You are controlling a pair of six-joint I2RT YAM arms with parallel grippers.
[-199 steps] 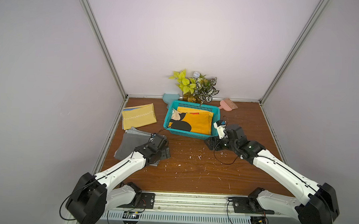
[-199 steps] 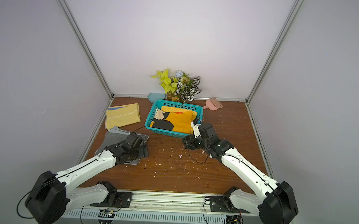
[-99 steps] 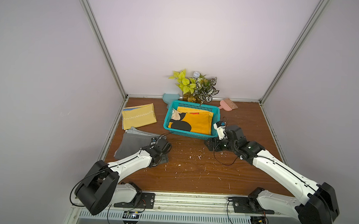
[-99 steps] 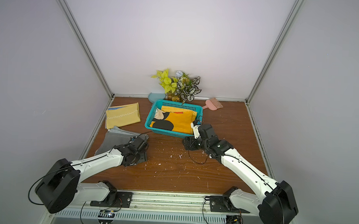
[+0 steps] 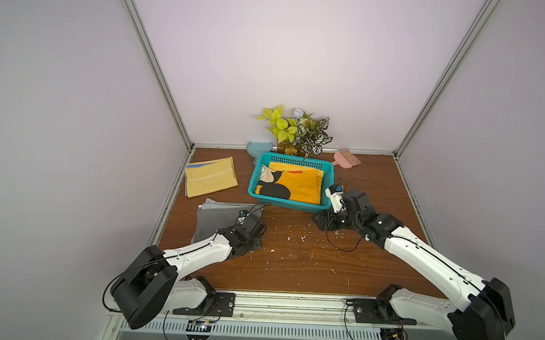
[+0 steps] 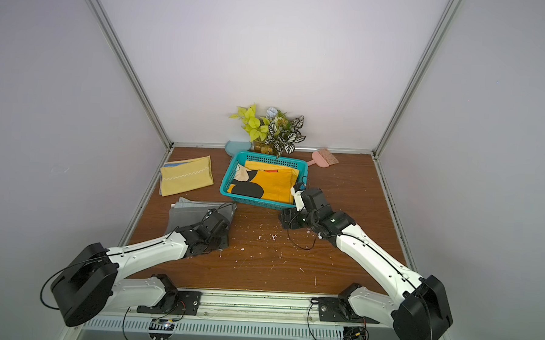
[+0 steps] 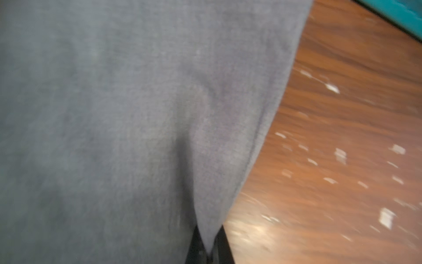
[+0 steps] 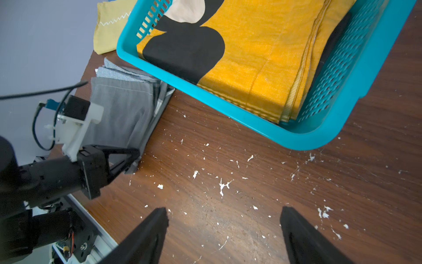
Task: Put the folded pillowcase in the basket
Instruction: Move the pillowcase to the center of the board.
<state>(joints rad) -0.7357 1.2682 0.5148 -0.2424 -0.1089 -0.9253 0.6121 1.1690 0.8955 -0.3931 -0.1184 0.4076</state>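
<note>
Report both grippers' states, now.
Left gripper: shut on the gray pillowcase, at its corner.
Right gripper: open, holding nothing.

Back of the wooden table (image 5: 374, 188), dead on 12 o'clock, there's a leafy fake plant (image 5: 298, 132) against the wall. A pale blue dustpan (image 5: 258, 148) sits just beside it toward 11, and a pink hand brush (image 5: 347, 157) lies around 1. A folded yellow cloth (image 5: 210, 180) with white zigzag stitching lies flat at 10. White crumbs (image 5: 301, 239) are scattered mid-table.
</note>
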